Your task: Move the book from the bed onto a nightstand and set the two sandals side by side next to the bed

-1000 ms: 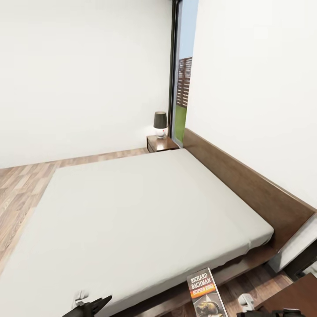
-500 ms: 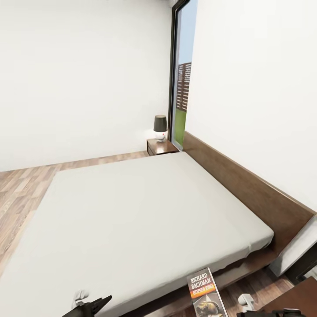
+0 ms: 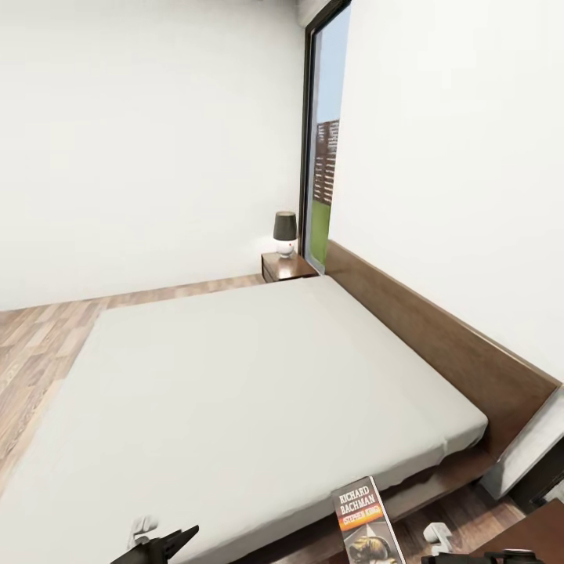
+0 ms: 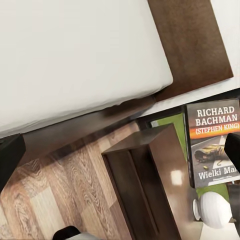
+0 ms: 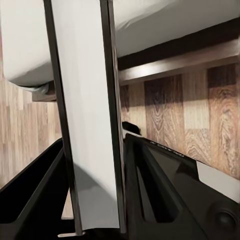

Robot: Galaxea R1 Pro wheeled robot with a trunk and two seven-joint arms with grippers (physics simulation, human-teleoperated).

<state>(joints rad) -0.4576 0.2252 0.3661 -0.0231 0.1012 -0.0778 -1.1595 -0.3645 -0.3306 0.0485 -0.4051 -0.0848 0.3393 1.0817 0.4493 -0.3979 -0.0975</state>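
- While the head view looks across the room, the bed (image 3: pixel 235 392) spans most of it: plain light-grey mattress, dark-brown frame, wide brown headboard (image 3: pixel 439 345) along the wall at right.
- Far nightstand (image 3: pixel 287 267): small dark-brown bedside table at the bed's far corner, bearing a lamp (image 3: pixel 285 233) w/ dark shade and white round base; a tall window (image 3: pixel 323 157) stands just beside it.
- Book (image 3: pixel 366 526): paperback, white "RICHARD BACHMAN" lettering over an orange band, held upright off the mattress near the bed's near edge, over wood floor (image 3: pixel 47 337).
- Right gripper (image 5: pixel 92 220): fingers (image 5: pixel 35 185) pressed to both sides of the book (image 5: pixel 85 115), seen edge-on as white page block betw. dark covers; clamped on it.
- Left gripper (image 3: pixel 160 544): dark finger and a white part at the lower edge of the head view, above the mattress's near edge; spread of its jaws cannot be told.
- Left wrist view: mattress corner (image 4: pixel 75 55), frame, and a second dark-brown nightstand (image 4: pixel 150 185) beside the bed w/ a white lamp base (image 4: pixel 215 210) on it; the book's cover (image 4: pixel 212 142) hangs above this nightstand's far side, close to the lamp base.
- Contact betw. book and nightstand cannot be told.
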